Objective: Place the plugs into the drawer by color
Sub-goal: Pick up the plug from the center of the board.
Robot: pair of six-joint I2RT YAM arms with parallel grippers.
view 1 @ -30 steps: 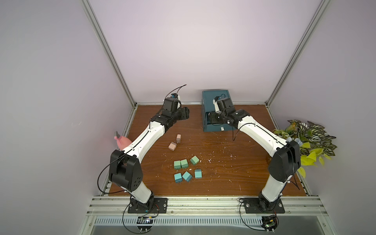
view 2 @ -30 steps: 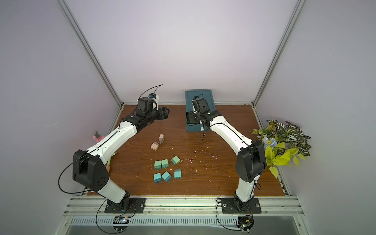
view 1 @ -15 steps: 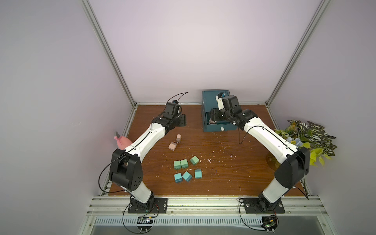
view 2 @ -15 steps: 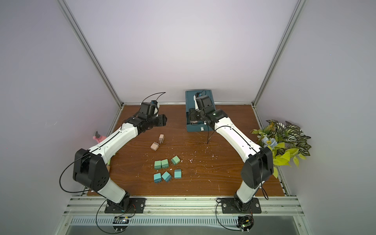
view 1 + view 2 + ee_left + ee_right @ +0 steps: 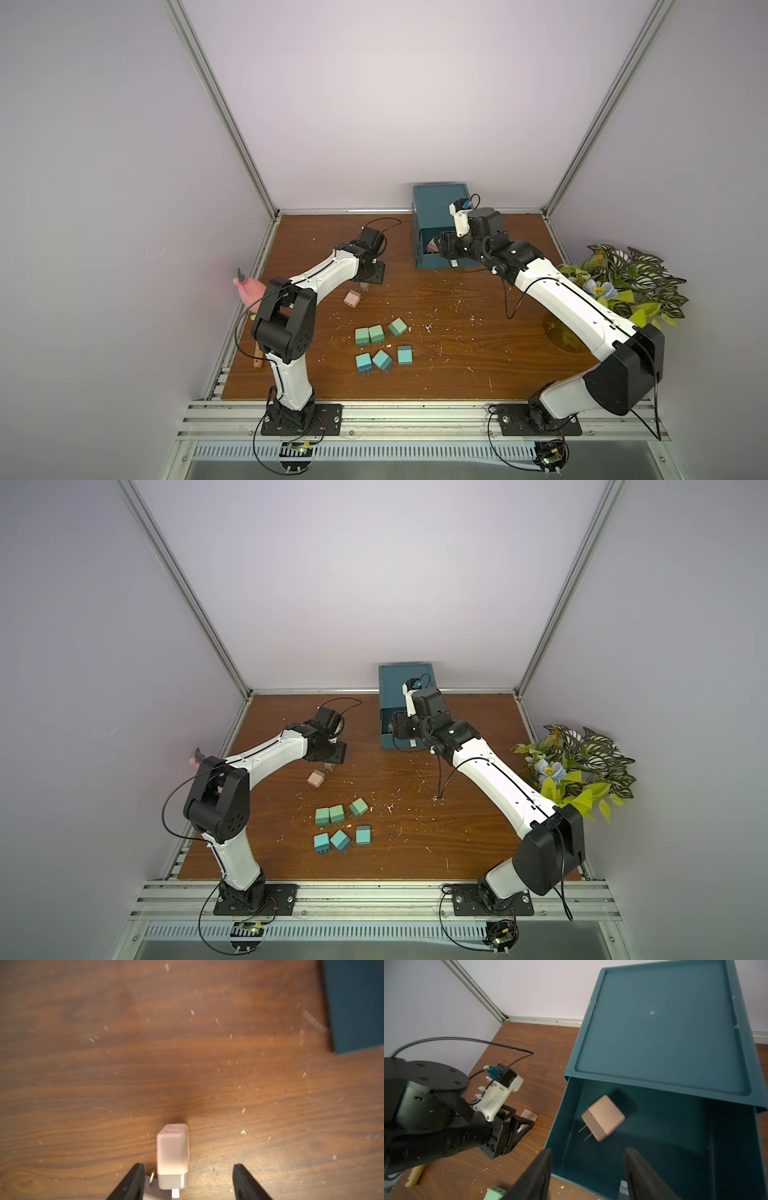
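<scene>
The left pincer (image 5: 188, 1167) stood part-way open and gripped nothing. A pale pink plug (image 5: 172, 1153) lay between its fingers (image 5: 135, 1180), nearer one of them, and seemed clear of both, though the wrist view was blurred. A second pink plug (image 5: 352, 298) lay just beside it on the bench (image 5: 457, 374), left of the middle.

The right pincer (image 5: 588, 1150) was open as well and empty. It hovered over the front wall of the pulled-out top drawer (image 5: 675, 1147) of the dark teal chest (image 5: 440, 199), which stood against the bench's back edge, a little right of centre. Inside that drawer a third pink plug (image 5: 603, 1118) lay flat on the floor, close to a side wall.

Toward the front edge, three light green plugs (image 5: 377, 334) sat in a loose row. Three turquoise plugs (image 5: 382, 360) sat in another row just in front of them. White crumbs were scattered over the wood. A leafy plant (image 5: 623, 282) stood at the right edge.
</scene>
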